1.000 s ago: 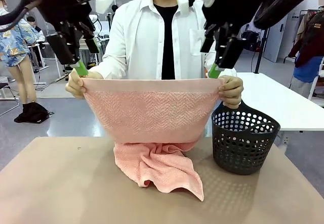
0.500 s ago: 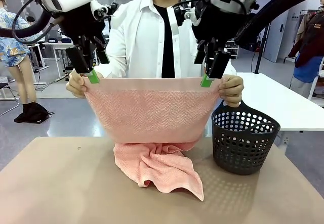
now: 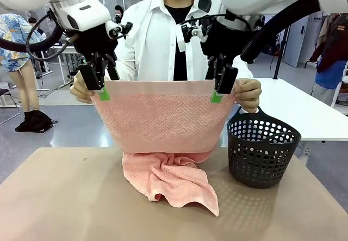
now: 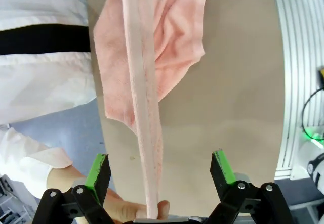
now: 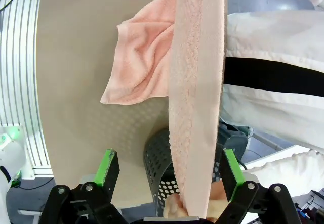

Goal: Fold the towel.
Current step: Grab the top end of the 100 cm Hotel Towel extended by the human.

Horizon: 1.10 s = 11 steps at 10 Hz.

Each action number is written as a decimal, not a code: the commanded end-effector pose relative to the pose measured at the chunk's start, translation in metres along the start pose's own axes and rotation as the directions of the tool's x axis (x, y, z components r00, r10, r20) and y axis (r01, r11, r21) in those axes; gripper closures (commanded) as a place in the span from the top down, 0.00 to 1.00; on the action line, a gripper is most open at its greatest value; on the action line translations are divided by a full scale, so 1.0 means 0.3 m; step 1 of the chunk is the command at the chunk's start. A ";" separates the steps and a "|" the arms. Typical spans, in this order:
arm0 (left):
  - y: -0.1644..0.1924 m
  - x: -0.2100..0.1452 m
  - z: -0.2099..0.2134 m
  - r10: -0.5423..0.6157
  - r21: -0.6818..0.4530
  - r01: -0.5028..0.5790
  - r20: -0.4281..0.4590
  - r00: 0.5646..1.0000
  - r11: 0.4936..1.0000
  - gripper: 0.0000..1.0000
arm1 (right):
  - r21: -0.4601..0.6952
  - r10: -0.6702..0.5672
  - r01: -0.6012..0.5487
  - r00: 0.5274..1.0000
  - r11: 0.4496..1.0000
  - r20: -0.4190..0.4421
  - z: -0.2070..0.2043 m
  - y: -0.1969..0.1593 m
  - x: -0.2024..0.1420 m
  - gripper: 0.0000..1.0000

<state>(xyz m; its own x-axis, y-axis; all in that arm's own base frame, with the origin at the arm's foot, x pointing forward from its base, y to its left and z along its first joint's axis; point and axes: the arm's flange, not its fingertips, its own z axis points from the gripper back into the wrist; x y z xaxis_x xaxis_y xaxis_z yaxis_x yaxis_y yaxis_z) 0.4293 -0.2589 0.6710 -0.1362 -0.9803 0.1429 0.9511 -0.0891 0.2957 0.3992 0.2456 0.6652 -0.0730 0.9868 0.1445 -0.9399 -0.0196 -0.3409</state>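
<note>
A person across the table holds the salmon-pink towel (image 3: 160, 116) stretched by its two top corners, its lower end bunched on the table. My left gripper (image 3: 103, 93) hangs open over the top edge near the person's hand (image 3: 80, 88). My right gripper (image 3: 216, 96) is open at the edge beside the other hand (image 3: 249, 96). In the left wrist view the towel edge (image 4: 146, 133) runs between the green pads of the left gripper (image 4: 160, 168), touching neither. In the right wrist view the towel (image 5: 195, 107) passes between the right gripper's (image 5: 169, 167) spread fingers.
A black perforated basket (image 3: 262, 148) stands on the brown table (image 3: 54, 197) at the right, just under the person's hand; it also shows under the right gripper as the basket (image 5: 157, 171). A white table (image 3: 304, 107) lies behind it.
Both grippers have come down and slightly inward from above the person's hands, and their fingers now straddle the towel's top edge. The towel and the hands have stayed still.
</note>
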 end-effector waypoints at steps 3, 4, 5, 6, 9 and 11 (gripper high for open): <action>0.014 -0.028 -0.069 0.060 0.037 -0.059 -0.031 0.998 0.998 1.00 | -0.076 -0.028 0.026 0.999 0.997 -0.020 -0.056 -0.061 0.007 1.00; 0.014 -0.028 -0.076 0.063 0.032 -0.062 -0.026 0.998 0.998 1.00 | -0.035 -0.044 0.043 0.999 0.998 -0.009 -0.063 -0.071 0.006 1.00; 0.016 -0.026 -0.081 0.070 0.027 -0.069 -0.026 0.997 0.997 1.00 | -0.014 -0.027 0.027 0.999 1.000 -0.034 -0.080 -0.072 0.009 1.00; 0.018 -0.025 -0.083 0.073 0.026 -0.072 -0.030 0.997 0.997 1.00 | -0.015 -0.031 0.030 0.999 0.999 -0.035 -0.085 -0.074 0.011 1.00; 0.015 -0.020 -0.080 0.061 0.038 -0.060 -0.023 0.998 0.997 0.16 | -0.041 -0.029 0.027 0.999 0.999 -0.031 -0.071 -0.075 0.008 0.00; 0.018 -0.022 -0.081 0.077 0.030 -0.077 -0.020 0.997 0.997 0.00 | -0.037 -0.032 0.031 0.999 0.999 -0.039 -0.074 -0.072 0.005 0.00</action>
<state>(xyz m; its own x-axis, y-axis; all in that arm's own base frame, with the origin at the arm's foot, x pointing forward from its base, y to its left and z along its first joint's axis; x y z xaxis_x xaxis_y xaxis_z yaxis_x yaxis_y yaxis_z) 0.4417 -0.2556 0.6530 -0.0837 -0.9854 0.1480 0.9561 -0.0376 0.2907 0.4260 0.2497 0.6515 -0.0662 0.9881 0.1389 -0.9305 -0.0109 -0.3662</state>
